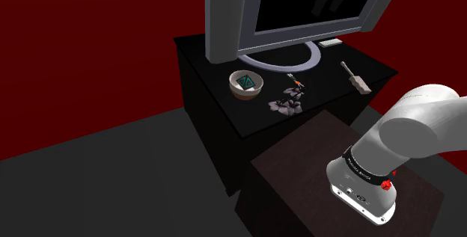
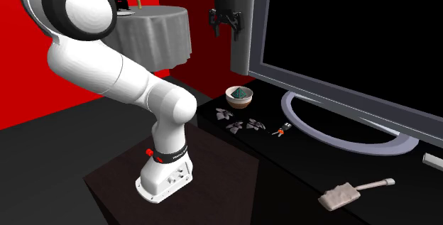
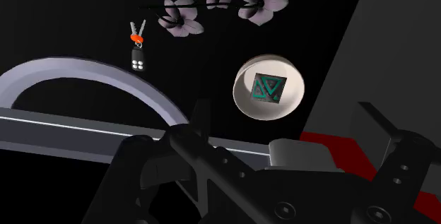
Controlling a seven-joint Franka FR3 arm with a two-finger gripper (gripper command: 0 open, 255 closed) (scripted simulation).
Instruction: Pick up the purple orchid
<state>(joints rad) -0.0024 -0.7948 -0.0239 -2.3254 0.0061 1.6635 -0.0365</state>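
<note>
The orchid [image 1: 287,106] is a dark stem with pale purple blossoms, lying flat near the front edge of the black table [image 1: 206,86]. The second exterior view shows the orchid [image 2: 239,123] below a white bowl [image 2: 240,97]. My gripper [image 2: 225,26] hangs high above the bowl, beside the monitor's side edge, open and holding nothing. In the wrist view the gripper [image 3: 286,116] has its fingers [image 3: 199,120] spread apart, with the orchid [image 3: 219,2] just above the bowl [image 3: 268,87].
A large monitor [image 1: 299,4] on a grey ring stand [image 2: 341,128] fills the table's back. A key fob with keys [image 1: 297,86] lies next to the orchid. A brush [image 2: 348,194] lies further along. A dark box [image 1: 314,153], my stand, abuts the table.
</note>
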